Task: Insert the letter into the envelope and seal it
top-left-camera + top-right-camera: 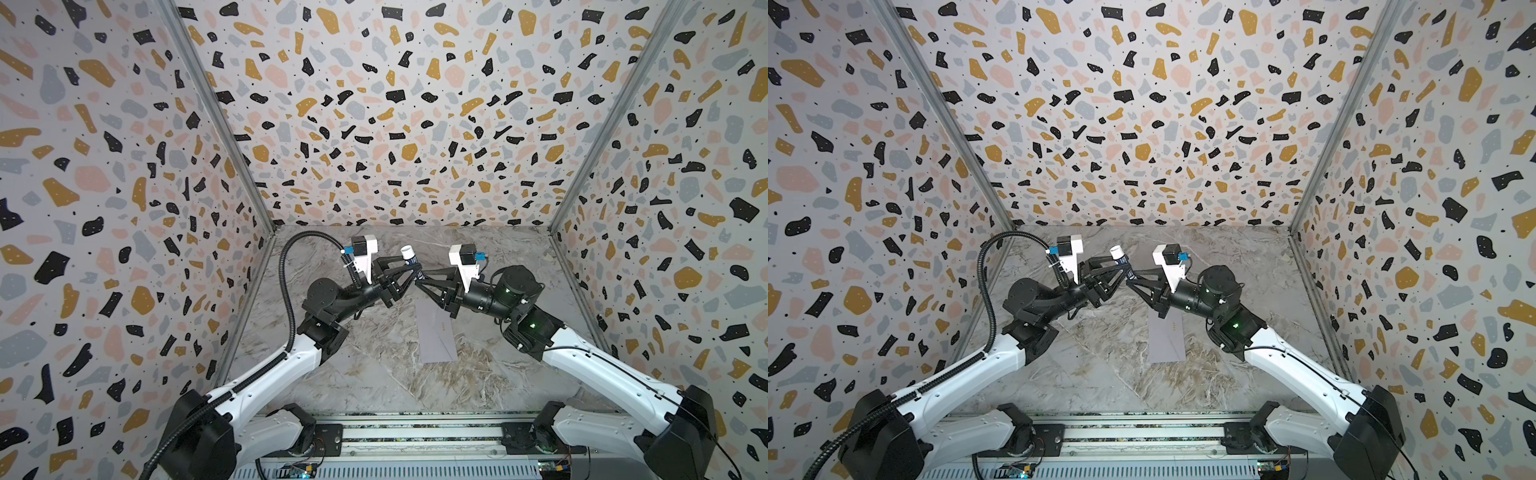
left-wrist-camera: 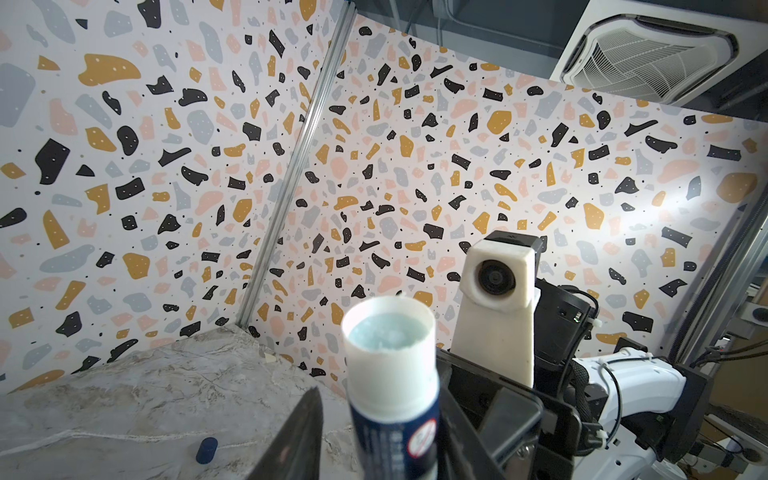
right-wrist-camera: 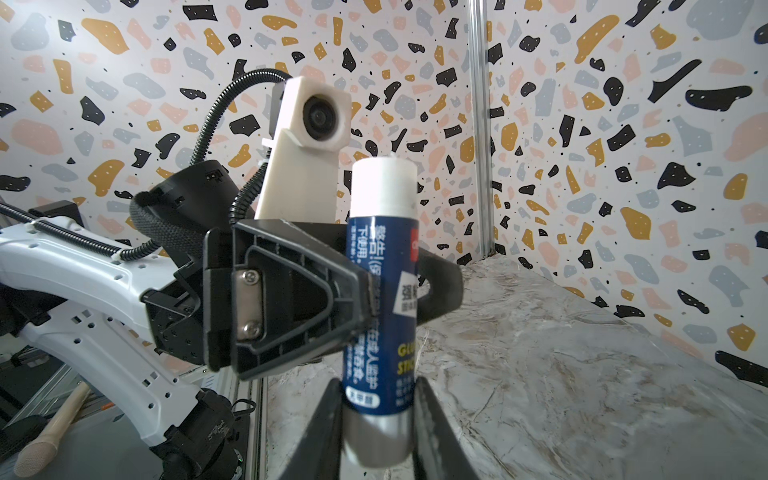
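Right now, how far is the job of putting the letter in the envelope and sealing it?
Done, it seems: no letter shows, so it is probably inside the envelope lying on the table. In hand: the right gripper holds an uncapped glue stick, the left gripper around it. To do: gluing and closing the flap, hidden here.

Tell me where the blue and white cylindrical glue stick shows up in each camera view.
Top view: the blue and white cylindrical glue stick is just right of centre, a little below mid-height.
Top view: just left of centre, same height.
Left wrist: bottom centre, open white end toward the camera.
Right wrist: centre, upright.
Shared landmark: the grey marble tabletop.
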